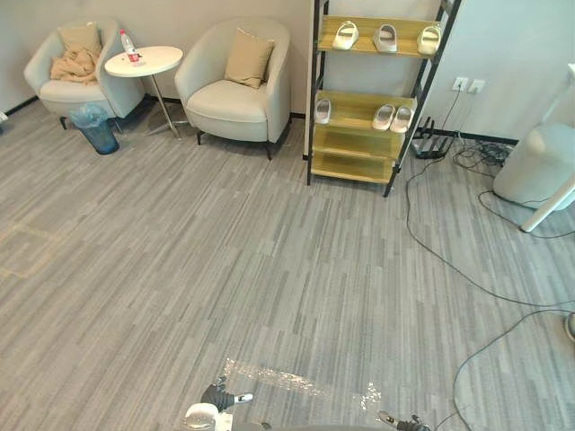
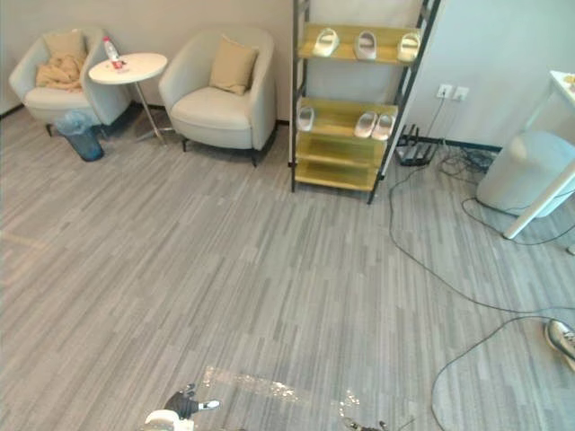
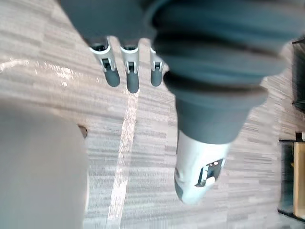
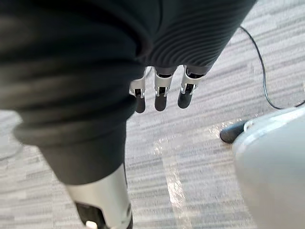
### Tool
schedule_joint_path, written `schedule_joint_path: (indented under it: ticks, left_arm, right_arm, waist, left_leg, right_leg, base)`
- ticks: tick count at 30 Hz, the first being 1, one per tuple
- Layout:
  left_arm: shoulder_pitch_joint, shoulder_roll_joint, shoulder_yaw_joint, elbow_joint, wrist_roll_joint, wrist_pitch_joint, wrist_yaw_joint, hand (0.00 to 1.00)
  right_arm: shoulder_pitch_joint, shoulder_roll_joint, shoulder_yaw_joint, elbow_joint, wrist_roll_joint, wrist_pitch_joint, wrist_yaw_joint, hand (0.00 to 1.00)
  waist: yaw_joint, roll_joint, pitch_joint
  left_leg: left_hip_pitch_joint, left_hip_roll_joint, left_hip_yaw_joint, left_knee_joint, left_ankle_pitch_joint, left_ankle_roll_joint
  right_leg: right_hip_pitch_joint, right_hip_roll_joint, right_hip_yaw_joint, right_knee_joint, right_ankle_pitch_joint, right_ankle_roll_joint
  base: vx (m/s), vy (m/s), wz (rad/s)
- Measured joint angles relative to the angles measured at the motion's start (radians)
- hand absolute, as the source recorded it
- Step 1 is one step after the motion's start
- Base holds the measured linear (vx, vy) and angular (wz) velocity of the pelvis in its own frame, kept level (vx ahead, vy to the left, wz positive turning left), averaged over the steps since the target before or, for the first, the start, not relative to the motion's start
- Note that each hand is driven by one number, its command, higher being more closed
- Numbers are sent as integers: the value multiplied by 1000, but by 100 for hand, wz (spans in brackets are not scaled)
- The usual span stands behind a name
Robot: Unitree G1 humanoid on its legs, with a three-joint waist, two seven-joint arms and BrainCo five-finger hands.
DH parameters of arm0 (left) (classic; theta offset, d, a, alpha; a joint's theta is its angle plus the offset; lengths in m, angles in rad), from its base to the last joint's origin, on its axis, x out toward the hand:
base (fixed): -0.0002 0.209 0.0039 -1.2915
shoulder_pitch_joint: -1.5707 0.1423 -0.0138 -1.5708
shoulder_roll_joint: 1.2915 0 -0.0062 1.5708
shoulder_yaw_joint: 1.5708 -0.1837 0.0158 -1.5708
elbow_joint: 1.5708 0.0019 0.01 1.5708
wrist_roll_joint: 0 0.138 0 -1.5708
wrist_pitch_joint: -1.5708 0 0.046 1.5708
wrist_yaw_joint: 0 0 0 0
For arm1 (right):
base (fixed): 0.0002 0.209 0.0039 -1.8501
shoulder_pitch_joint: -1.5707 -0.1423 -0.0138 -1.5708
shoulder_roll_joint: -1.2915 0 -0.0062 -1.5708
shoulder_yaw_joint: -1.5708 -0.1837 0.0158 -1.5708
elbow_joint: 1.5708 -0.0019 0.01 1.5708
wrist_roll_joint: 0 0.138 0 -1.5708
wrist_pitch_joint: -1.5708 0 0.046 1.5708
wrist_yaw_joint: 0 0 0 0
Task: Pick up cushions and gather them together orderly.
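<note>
Left eye view shows two tan cushions far across the floor: one cushion [image 1: 247,57] propped upright in the nearer armchair [image 1: 235,103], another cushion [image 1: 79,38] in the far armchair [image 1: 63,85] above a crumpled blanket [image 1: 76,65]. They sit apart, not gathered. Both the left hand [image 3: 126,67] and right hand [image 4: 162,93] hang with fingers straight, holding nothing, well away from either cushion. Any pickup calls for walking closer.

Bright, even room light, a glare streak on the floor [image 1: 296,382] at 6 o'clock; wrist views blur close up.
</note>
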Motion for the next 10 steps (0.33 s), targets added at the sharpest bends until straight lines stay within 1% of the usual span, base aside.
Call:
schedule_joint_path:
  ticks: [3,5,6,7,8,9,10]
  left_arm:
    - [-1,-1,0,6,0,0,0,0]
    - [-1,-1,0,7,-1,0,0,0]
    - [-1,-1,1,6,-1,0,0,0]
    - [-2,0,1,6,-1,0,0,0]
    - [-2,1,1,6,-1,0,0,0]
    - [-4,4,1,6,-2,0,0,0]
    - [-7,5,1,6,-2,0,0,0]
  right_arm:
    - [6,0,0,2,0,1,0,0]
    - [15,0,-1,3,0,1,0,0]
    - [21,0,-1,5,0,1,0,0]
    - [21,0,-1,6,0,2,0,0]
    - [21,0,-1,6,0,2,0,0]
    - [18,3,0,5,0,1,1,0]
    - [18,4,0,5,0,1,1,0]
  waist:
    - [-2,3,1]
    - [-2,4,4]
    - [-2,3,8]
    - [-2,2,9]
    - [-2,-1,13]
    - [-3,-16,21]
    - [-3,-20,25]
  left_leg:
    - [10,-4,-2,-63,37,-12]
    - [23,-7,-10,-113,66,-16]
    - [41,-12,-13,-158,95,-20]
    - [46,-13,-14,-171,103,-20]
    - [68,-20,-14,-225,140,-23]
    - [71,-33,-15,-243,154,-27]
    - [70,-37,-14,-246,156,-28]
  right_leg:
    - [-5,4,-5,-33,-2,-4]
    - [-6,5,-24,-44,-12,-13]
    - [-7,3,-33,-46,-27,-25]
    - [-7,2,-36,-46,-31,-25]
    - [-8,-2,-47,-48,-57,-24]
    - [-8,-17,-52,-54,-100,-10]
    - [-8,-21,-52,-56,-114,2]
  base:
    - [-99,-44,-7]
    - [-142,-64,3]
    - [-158,-81,3]
    - [-169,-90,-4]
    - [-224,-117,-4]
    - [-188,-99,-5]
    - [-119,-63,-2]
